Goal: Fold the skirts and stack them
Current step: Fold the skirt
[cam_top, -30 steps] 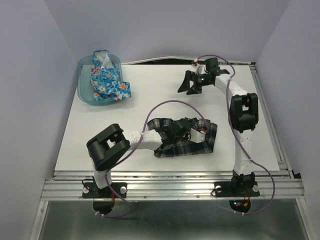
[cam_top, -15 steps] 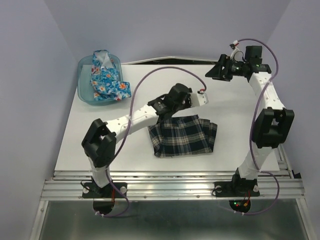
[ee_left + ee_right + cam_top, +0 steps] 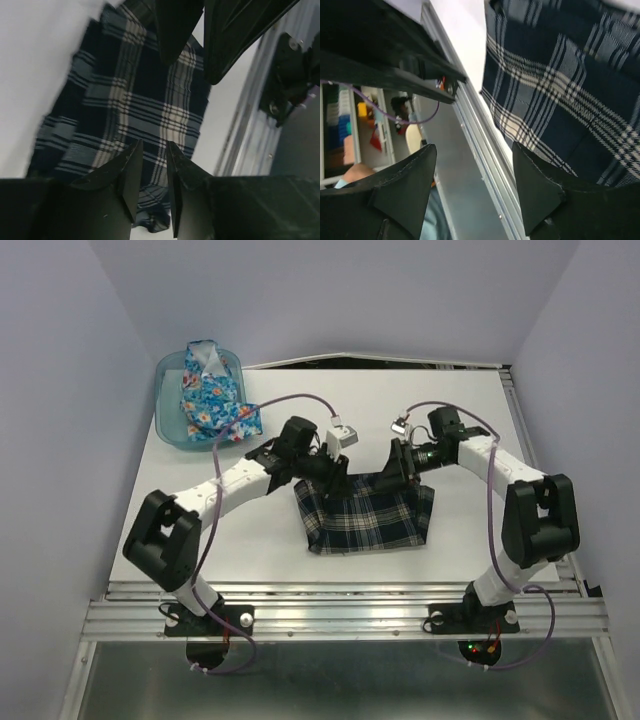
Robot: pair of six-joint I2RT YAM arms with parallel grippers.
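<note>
The plaid skirt [image 3: 366,517] lies flat as a folded rectangle at mid-table. My left gripper [image 3: 334,476] is raised over its far left corner. In the left wrist view its fingers [image 3: 152,145] stand a narrow gap apart, plaid cloth [image 3: 120,100] showing behind them and nothing pinched between. My right gripper [image 3: 393,468] hangs at the far right corner, jaws partly open [image 3: 472,150], one fingertip over the plaid skirt's edge [image 3: 560,75]. The blue flowered skirt [image 3: 212,400] is bunched in the teal bin and spills over its right rim.
The teal plastic bin [image 3: 168,422] stands at the table's far left corner. Purple cables loop above both arms. A metal rail [image 3: 340,605] runs along the near edge, and walls close in left, right and behind.
The right arm rose and moved in from the back right to the skirt's far right corner, its jaws narrowing. The left gripper rose over the far left corner.
</note>
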